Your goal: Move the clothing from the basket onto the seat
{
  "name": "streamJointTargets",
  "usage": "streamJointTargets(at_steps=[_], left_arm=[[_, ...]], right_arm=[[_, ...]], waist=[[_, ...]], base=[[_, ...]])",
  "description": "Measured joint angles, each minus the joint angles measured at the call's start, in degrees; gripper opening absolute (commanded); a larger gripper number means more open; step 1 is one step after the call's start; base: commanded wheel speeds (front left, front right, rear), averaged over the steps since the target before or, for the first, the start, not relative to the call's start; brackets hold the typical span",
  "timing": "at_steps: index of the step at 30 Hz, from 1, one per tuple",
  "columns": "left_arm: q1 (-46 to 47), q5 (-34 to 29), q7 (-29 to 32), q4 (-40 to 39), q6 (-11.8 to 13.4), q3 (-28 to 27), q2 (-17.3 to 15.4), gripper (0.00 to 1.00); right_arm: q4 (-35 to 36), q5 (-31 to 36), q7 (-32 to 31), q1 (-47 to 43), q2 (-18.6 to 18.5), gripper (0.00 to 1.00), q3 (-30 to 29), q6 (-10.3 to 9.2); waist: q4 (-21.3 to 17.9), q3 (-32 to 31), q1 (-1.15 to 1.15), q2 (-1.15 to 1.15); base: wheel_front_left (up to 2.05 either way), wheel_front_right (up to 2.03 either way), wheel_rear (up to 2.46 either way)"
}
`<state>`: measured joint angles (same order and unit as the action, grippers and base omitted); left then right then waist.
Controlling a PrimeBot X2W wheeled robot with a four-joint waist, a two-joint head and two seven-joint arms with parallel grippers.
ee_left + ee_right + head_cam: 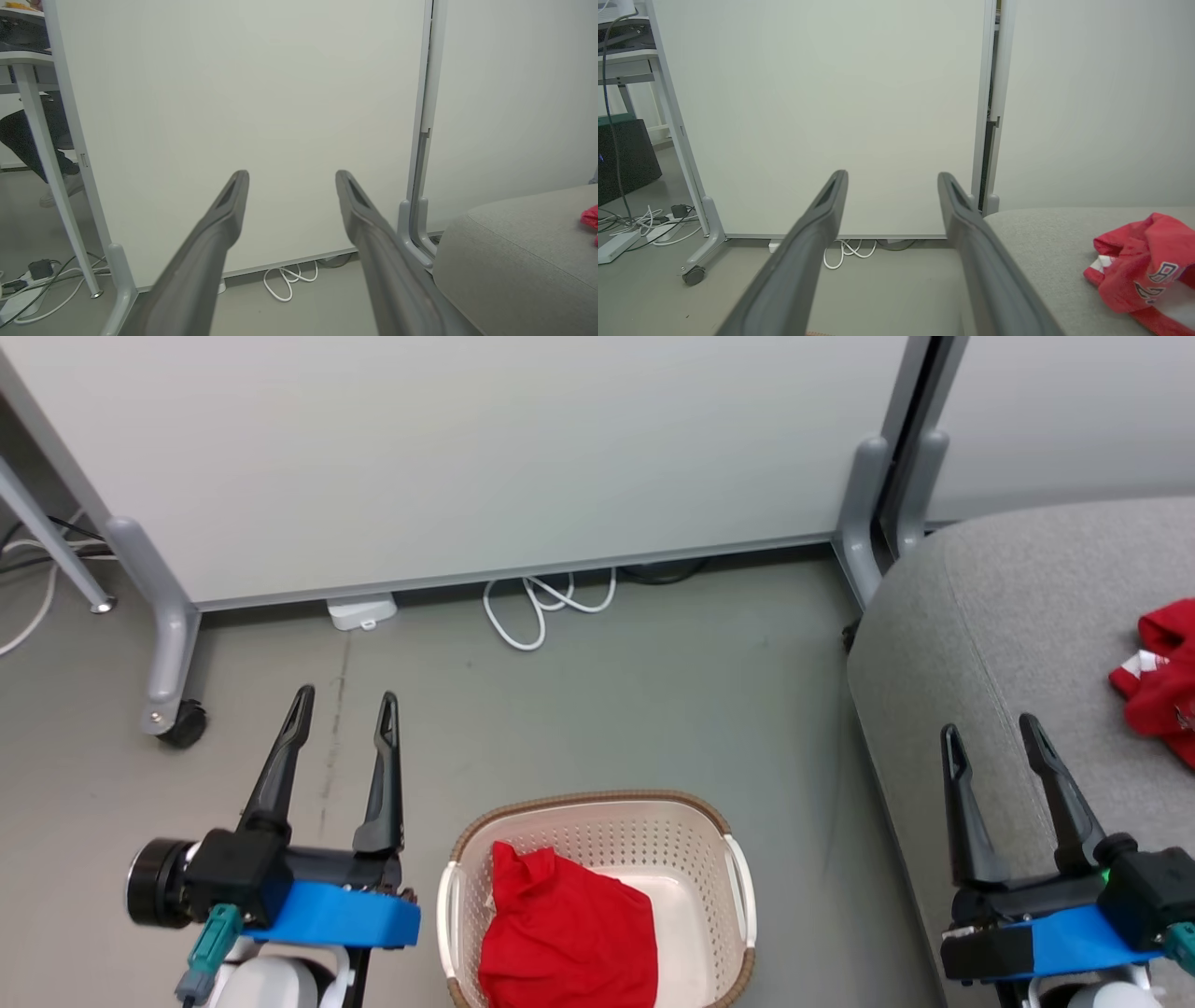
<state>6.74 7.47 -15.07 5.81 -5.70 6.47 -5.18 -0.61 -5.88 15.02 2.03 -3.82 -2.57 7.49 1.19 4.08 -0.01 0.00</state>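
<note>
Grey floor (653, 691) backed by white partition panels (467, 457), with a loose white cable (541, 607) at their foot. Both hands are raised and empty, fingers spread wide: the left hand (345, 694) is over bare floor, the right hand (989, 726) over the near edge of the seat (1008, 616). The basket (597, 797) stands on the floor between them, just right of the left hand. A red garment (565, 933) lies crumpled inside, against the wall on the left hand's side. A second red garment (1134, 261), white-lettered, lies on the seat to the right of the right hand. The step in hand appears to be fetching the garment from the basket. Done well, the nearer left hand would descend inside the rim and pinch a raised fold rather than flat cloth. It would then lift until the cloth clears the rim, so the light basket is not dragged.
</note>
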Motion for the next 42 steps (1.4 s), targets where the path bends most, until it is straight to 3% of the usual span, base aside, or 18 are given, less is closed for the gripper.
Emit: streamJointTargets(at_steps=[13, 42], left_arm=[[-5.67, -1.00, 0.00, 1.09, -0.91, -3.00, 1.94, 1.00], [-5.68, -0.83, 0.00, 2.42, -1.51, -3.53, 2.23, 1.00]], right_arm=[[-1.49, -0.27, 0.00, -2.52, 0.83, 1.00, 0.14, 0.00], [-4.12, -1.79, 0.00, -2.33, 0.89, 1.00, 1.94, 0.00]], waist=[[2.82, -3.20, 0.01, 0.00], [2.46, -2.12, 0.01, 0.00]], base=[[0.00, 0.00, 0.00], [0.00, 0.00, 0.00]])
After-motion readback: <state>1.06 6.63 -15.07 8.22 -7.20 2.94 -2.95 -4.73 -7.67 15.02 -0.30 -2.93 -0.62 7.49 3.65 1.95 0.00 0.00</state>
